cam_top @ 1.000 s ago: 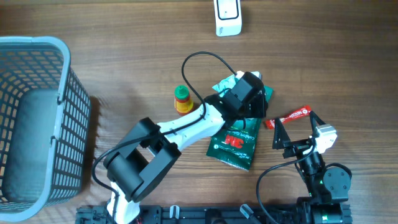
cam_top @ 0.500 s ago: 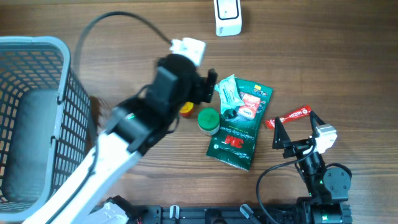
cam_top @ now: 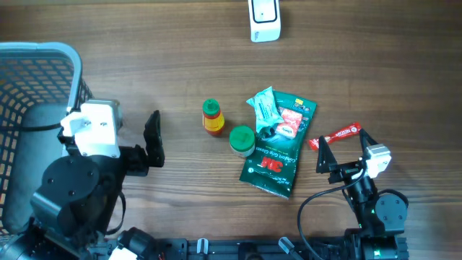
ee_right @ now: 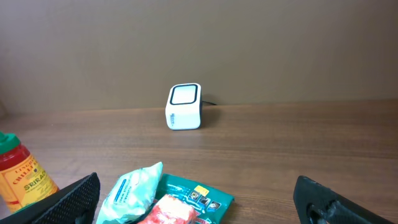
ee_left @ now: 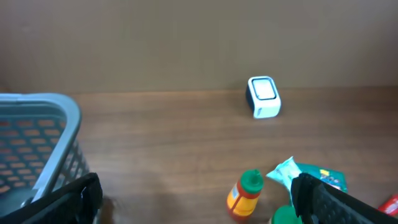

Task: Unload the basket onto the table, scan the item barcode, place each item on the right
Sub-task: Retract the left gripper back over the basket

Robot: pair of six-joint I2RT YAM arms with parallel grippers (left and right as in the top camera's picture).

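The white barcode scanner (cam_top: pixel 265 20) stands at the table's far edge, also in the left wrist view (ee_left: pixel 263 96) and the right wrist view (ee_right: pixel 185 107). Mid-table lie a green 3M packet (cam_top: pixel 274 155), a pale wipes pack (cam_top: pixel 263 107) and a small red pack (cam_top: pixel 289 123) on top of it. An orange sauce bottle (cam_top: pixel 211 117) and a green-lidded jar (cam_top: pixel 242 140) stand just to their left. My left gripper (cam_top: pixel 153 139) is open and holds nothing, well left of the items. My right gripper (cam_top: pixel 345 148) is open and holds nothing, at the front right.
A grey mesh basket (cam_top: pixel 43 54) fills the left side, close behind my left arm. A red snack bar (cam_top: pixel 336 134) lies just beyond my right gripper's fingers. Bare wood separates the items from the scanner.
My left arm has drawn back from over the packets to beside the basket, and its jaws have opened. The green-lidded jar now stands free beside the bottle. The right arm is unmoved.
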